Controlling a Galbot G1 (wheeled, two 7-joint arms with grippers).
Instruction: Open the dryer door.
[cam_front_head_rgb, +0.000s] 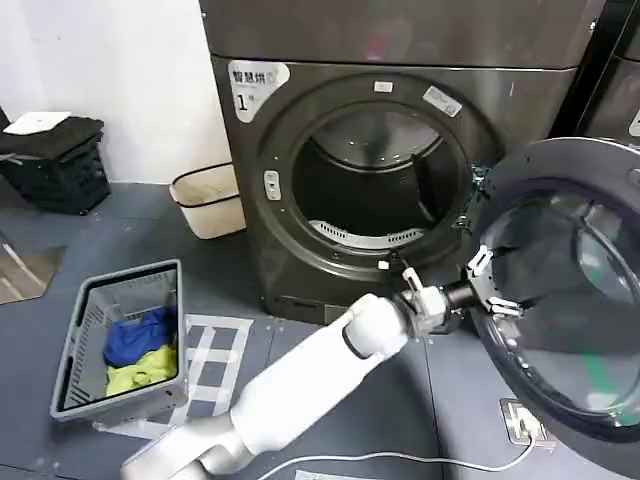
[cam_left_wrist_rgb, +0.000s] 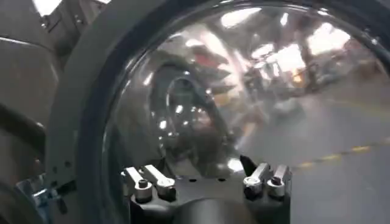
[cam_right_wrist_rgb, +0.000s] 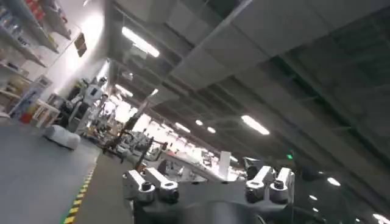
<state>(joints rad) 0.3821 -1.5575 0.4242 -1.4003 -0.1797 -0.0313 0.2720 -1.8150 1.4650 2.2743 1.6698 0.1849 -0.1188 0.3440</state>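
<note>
Dryer door (cam_front_head_rgb: 570, 300) swung wide to the right of the dryer (cam_front_head_rgb: 300, 250), dark inner face and domed glass turned toward the room, drum opening (cam_front_head_rgb: 385, 180) fully exposed beside the "1" sticker (cam_front_head_rgb: 255, 85). Left gripper (cam_front_head_rgb: 492, 285) out in front of the dryer's lower right corner, at the door's near rim, fingers (cam_front_head_rgb: 481, 262) spread wide and pinching nothing; seen from the left wrist, the same spread fingertips (cam_left_wrist_rgb: 149, 182) facing the bulging glass (cam_left_wrist_rgb: 244, 91), contact with it impossible to judge. Right gripper (cam_right_wrist_rgb: 207, 182) idle away from the dryer, aimed up at ceiling lights, fingers likewise apart and empty. Task looks essentially complete, judging by the door's angle. Door probably heavy and rigid, swinging on its hinge rather than flexing; glass and polished ring likely slick and unforgiving of a hard knock. Best purchase probably the thick outer rim on the side away from the hinge, with a push or hooked pull along the swing arc, not a squeeze on the curved glass. Laundry basket (cam_front_head_rgb: 125, 340) with blue and yellow cloth on the floor to the left of the dryer, well apart.
</note>
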